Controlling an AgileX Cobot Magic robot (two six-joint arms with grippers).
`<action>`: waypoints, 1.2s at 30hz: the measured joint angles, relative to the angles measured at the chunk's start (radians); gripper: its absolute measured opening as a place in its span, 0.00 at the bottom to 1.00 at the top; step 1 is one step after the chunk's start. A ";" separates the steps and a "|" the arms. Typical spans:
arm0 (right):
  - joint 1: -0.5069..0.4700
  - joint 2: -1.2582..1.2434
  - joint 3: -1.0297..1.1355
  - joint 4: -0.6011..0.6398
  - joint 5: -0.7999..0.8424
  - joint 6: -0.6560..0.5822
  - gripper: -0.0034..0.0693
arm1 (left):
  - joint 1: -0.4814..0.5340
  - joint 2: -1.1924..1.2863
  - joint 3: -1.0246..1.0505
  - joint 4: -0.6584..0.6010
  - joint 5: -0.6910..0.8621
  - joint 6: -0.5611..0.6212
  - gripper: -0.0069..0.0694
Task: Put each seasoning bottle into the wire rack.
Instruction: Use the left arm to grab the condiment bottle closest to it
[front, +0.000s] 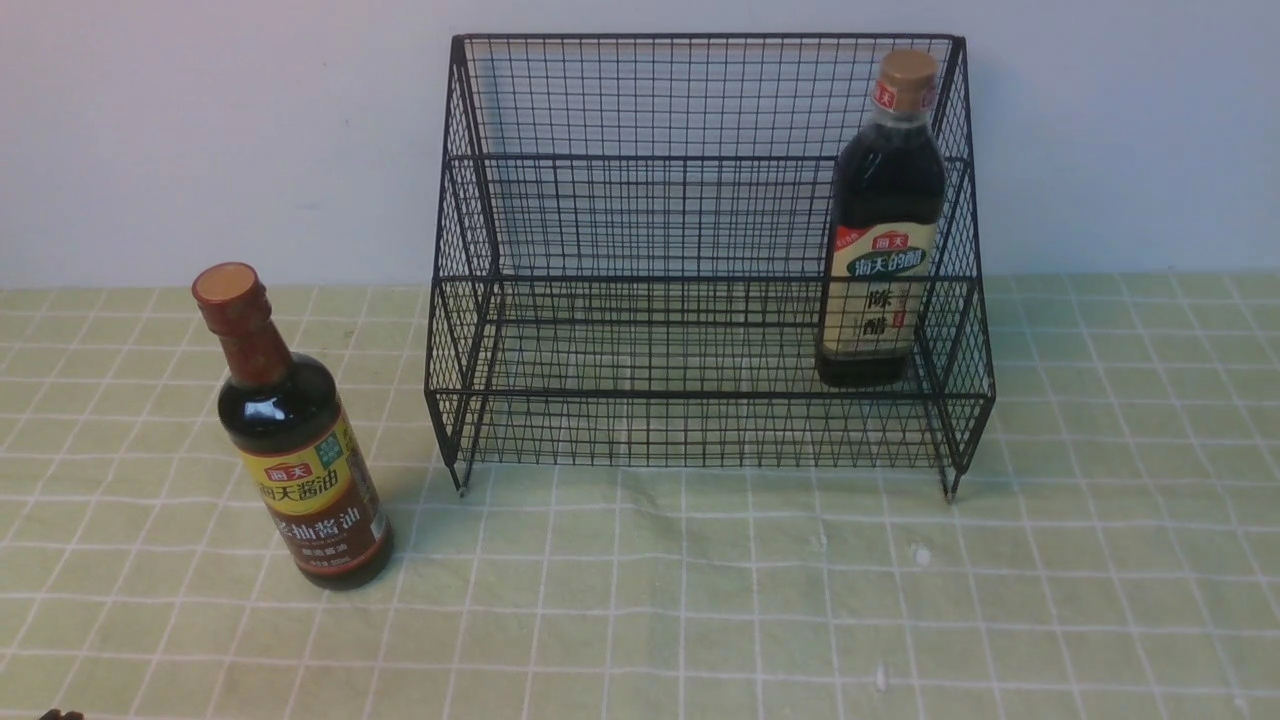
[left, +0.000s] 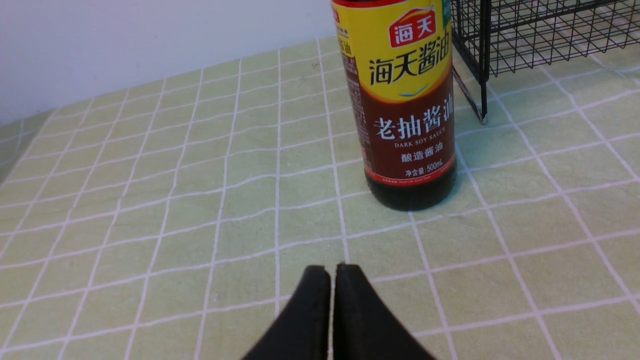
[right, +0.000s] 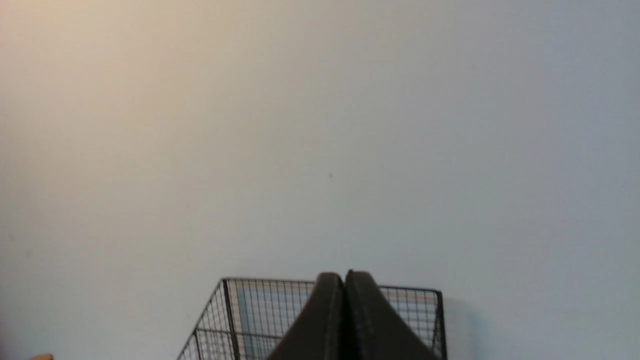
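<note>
**A:** Why is nothing held?

**B:** My left gripper (left: 332, 272) is closed on itself and empty. The soy bottle (left: 402, 100) stands just ahead of its tips, outside the rack (front: 700, 260) near a foot. I'd say it's my next pick, so the jaws must open first.

**A:** Its axis?

**B:** Vertical, cap up, label facing that gripper. The vinegar bottle (front: 885, 220) is also upright, on the rack's lower tier. My right gripper (right: 344, 279), closed and empty, points over the rack's top at the wall (right: 320, 125).

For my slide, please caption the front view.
The tan-capped bottle stands inside the wire rack at its right end; the soy sauce bottle stands outside on the checked cloth.
</note>
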 joint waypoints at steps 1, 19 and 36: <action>0.000 -0.032 0.042 0.006 -0.035 0.000 0.03 | 0.000 0.000 0.000 0.000 0.000 0.000 0.08; -0.149 -0.150 0.598 -0.106 -0.138 0.003 0.03 | 0.000 0.000 0.000 -0.001 0.001 0.000 0.08; -0.332 -0.149 0.730 -0.102 -0.111 0.004 0.03 | 0.000 0.000 0.000 -0.001 0.002 0.000 0.08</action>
